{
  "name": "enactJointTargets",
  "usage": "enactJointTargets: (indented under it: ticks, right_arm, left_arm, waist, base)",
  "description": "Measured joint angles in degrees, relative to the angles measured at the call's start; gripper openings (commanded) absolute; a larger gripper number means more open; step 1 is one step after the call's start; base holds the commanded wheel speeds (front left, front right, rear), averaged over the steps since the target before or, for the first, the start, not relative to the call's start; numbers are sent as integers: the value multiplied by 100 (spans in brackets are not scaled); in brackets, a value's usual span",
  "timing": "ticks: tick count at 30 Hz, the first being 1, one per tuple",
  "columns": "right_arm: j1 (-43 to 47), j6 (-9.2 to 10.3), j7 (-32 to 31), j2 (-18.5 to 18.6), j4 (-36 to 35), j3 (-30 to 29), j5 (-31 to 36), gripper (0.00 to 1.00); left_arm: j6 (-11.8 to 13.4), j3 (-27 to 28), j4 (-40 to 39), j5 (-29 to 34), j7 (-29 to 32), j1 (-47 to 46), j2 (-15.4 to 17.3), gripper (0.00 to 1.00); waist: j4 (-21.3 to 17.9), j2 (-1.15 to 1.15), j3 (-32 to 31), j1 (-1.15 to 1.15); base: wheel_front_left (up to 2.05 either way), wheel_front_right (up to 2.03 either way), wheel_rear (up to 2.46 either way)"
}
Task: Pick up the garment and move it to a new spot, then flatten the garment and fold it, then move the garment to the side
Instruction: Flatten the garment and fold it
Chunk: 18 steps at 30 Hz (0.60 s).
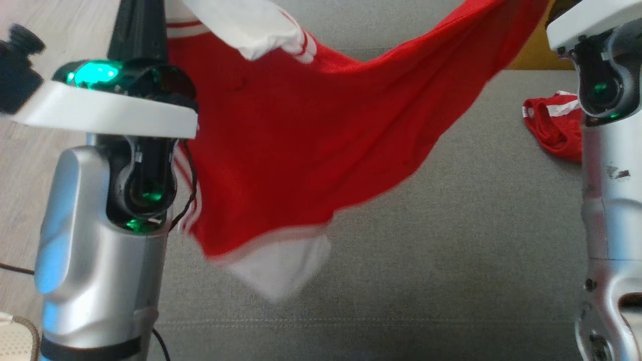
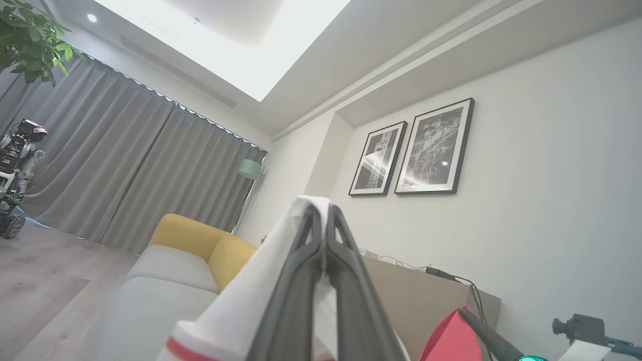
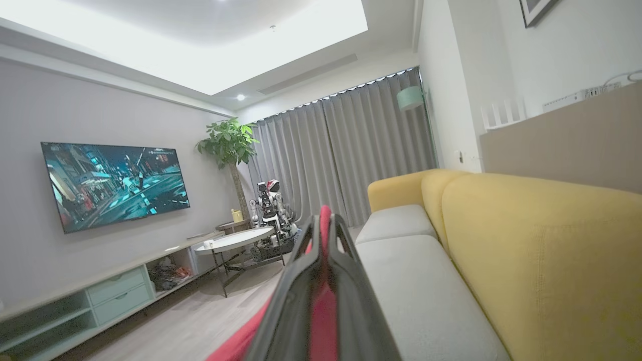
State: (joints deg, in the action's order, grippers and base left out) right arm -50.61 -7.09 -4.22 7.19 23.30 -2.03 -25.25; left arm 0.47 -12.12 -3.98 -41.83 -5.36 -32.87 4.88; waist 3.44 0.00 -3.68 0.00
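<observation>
- Left pincer (image 2: pixel 323 210): clenched on a white edge of the garment (image 1: pixel 301 150), with a red stripe just below the grip.
- The garment is strung between both pincers. Its long axis runs left-right across your head view, and the middle sags toward the grey sofa seat (image 1: pixel 451 260) directly below.
- Look: red body, white sleeves, white stripe trim. One white sleeve dangles lowest, left of centre. It's blurred, so you can't tell if it brushes the seat.
- Right pincer (image 3: pixel 323 223): clenched on a red edge.
- Far right: a second red garment (image 1: pixel 551 128) lies crumpled on the seat. My call: lower straight down onto the bare seat, left of that one.
</observation>
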Motion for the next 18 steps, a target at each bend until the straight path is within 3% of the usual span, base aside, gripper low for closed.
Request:
enactJointTargets:
  ticks: [8,14,18]
  right_arm:
    - [-23,0,-854,-304,115,-561,-253,0]
    - [-137,1,-1383,-327,420,-865,-311,0]
    - [-979,2,-1490,-327,938,-817,-305,0]
  left_arm:
    - [401,57,-253,-24,522,-18,124,0]
    - [412,22,86,-97,1003,-158,260,0]
    - [399,118,693,-229,1190,-1026,305,0]
  waist:
    - [-76,0,-72,0]
    - [-80,0,236,0]
    - [-69,0,705,0]
  base:
    - [0,0,0]
    - [0,0,0]
    - [0,0,0]
